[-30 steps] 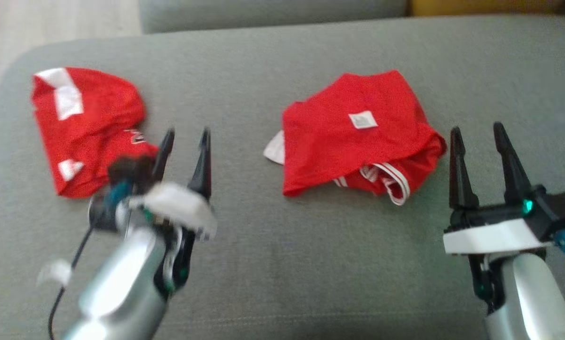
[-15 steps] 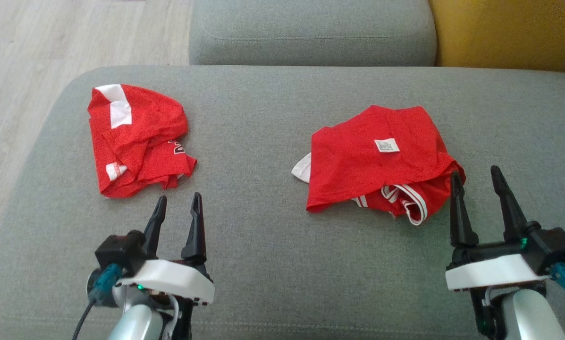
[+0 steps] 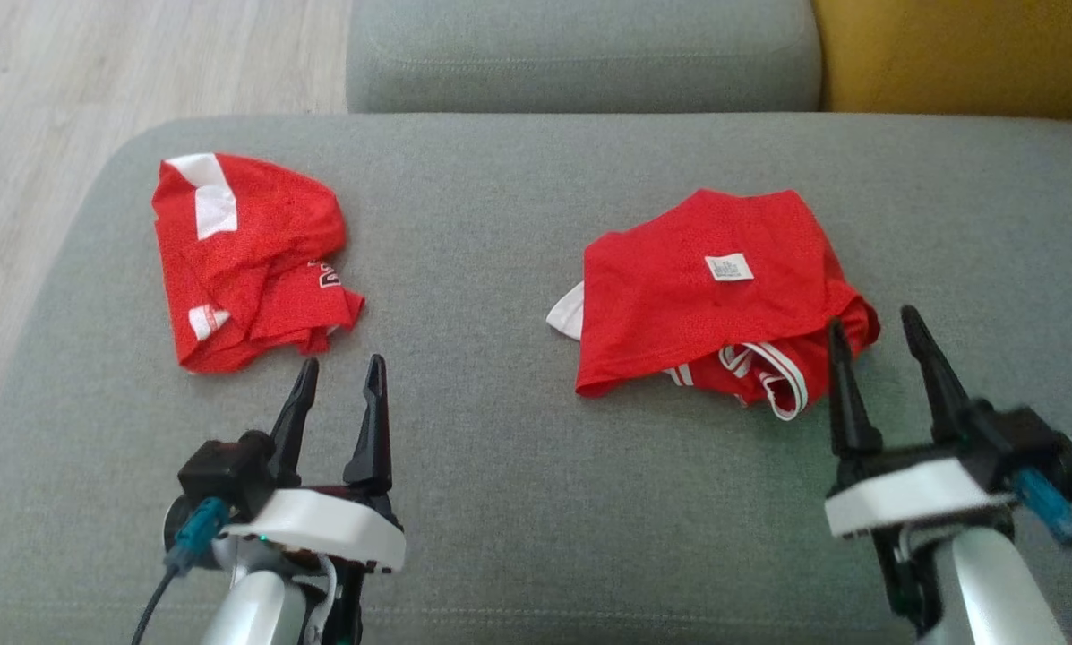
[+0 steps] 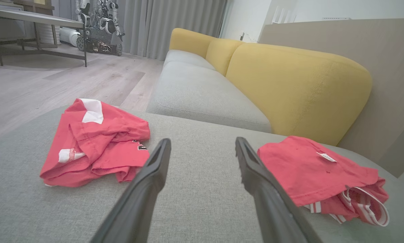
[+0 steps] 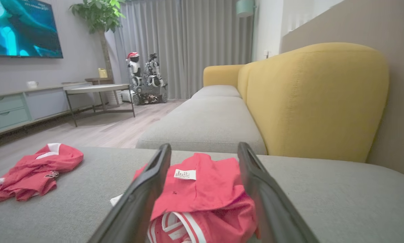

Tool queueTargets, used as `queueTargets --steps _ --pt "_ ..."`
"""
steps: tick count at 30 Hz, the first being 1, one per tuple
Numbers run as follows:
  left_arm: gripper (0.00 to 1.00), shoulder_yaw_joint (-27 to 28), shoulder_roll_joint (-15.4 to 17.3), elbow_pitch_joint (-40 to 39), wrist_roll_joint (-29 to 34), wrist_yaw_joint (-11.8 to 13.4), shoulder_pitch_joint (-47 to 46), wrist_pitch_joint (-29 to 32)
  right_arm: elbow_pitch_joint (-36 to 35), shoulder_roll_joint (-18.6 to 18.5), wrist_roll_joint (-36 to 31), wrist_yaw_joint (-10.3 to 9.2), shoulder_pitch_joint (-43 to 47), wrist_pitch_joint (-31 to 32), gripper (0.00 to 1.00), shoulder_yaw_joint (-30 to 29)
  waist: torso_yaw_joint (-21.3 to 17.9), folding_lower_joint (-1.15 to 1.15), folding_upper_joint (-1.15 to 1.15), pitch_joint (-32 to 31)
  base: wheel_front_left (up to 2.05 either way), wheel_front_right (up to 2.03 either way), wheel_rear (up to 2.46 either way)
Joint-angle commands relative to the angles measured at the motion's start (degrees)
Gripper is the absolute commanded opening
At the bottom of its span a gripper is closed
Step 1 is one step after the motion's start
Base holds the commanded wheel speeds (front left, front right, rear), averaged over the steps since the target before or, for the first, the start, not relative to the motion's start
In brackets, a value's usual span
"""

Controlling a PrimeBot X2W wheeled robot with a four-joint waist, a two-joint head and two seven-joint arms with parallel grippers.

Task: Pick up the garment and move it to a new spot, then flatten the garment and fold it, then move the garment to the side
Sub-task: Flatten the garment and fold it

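Garments, two, both red, lie on the gray cushion (image 3: 518,520). The left garment (image 3: 244,264), crumpled w/ white patches, sits toward the far left corner, just inside the rounded left edge; wood floor (image 3: 97,81) lies beyond that edge. The left gripper (image 3: 343,360) hovers just nearer than it, fingers spread wide, nothing btwn them, tips close to the cloth's near hem but apart from it.

A broad bare strip runs down the cushion's middle btwn the two garments, and the whole near band around both grippers is bare too.

The right garment (image 3: 706,296), roughly folded w/ a small white label on top and striped trim at its near edge, lies right of centre. The right gripper (image 3: 872,318) is also spread wide and holds nothing; its inner fingertip overlaps the garment's right near corner, and the right wrist view shows the cloth framed btwn both fingers. Bare cushion continues from there to the right edge. Past the far edge sit another gray seat pad (image 3: 580,54) and a yellow backrest (image 3: 956,54).

Vs half a sec ago the camera has shifted slightly; relative to the right garment, the right gripper has slid inward toward it and shows blur. A sec ago the left gripper overlapped the left garment's near corner; now it stands clear.
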Motion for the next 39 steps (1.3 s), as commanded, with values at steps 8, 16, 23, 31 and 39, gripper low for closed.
queueTargets --steps 8,16,23,31,39 --pt "1.0 1.19 -0.31 -1.15 0.44 -1.14 -4.61 -0.35 7.18 -0.21 -3.86 0.44 -13.12 5.07 1.0 0.35 2.82 0.0 0.0 5.18 0.0 0.0 0.0" --pt "1.0 -0.89 -0.33 -1.95 -1.96 -0.31 -7.26 -0.35 19.87 -2.52 -5.88 0.44 -21.74 7.65 1.0 -0.94 6.28 0.0 0.0 9.75 0.0 0.0 0.0" --pt "1.0 -1.7 -0.34 -1.87 -2.58 0.21 -8.17 -0.35 28.51 -3.92 -5.18 0.44 -26.29 7.21 1.0 -0.22 7.75 0.0 0.0 10.88 0.0 0.0 0.0" --pt "1.0 -2.12 -0.34 -1.62 -2.98 0.63 -8.05 -0.35 33.36 -3.89 -3.36 0.44 -28.73 5.66 0.0 1.81 7.72 0.0 0.0 10.1 0.0 0.0 0.0" --pt "1.0 -3.15 -0.34 -0.62 -4.08 0.7 -6.85 -0.35 31.32 -2.54 -0.61 0.44 -30.79 1.9 0.0 6.22 7.57 0.0 0.0 6.37 0.0 0.0 0.0"
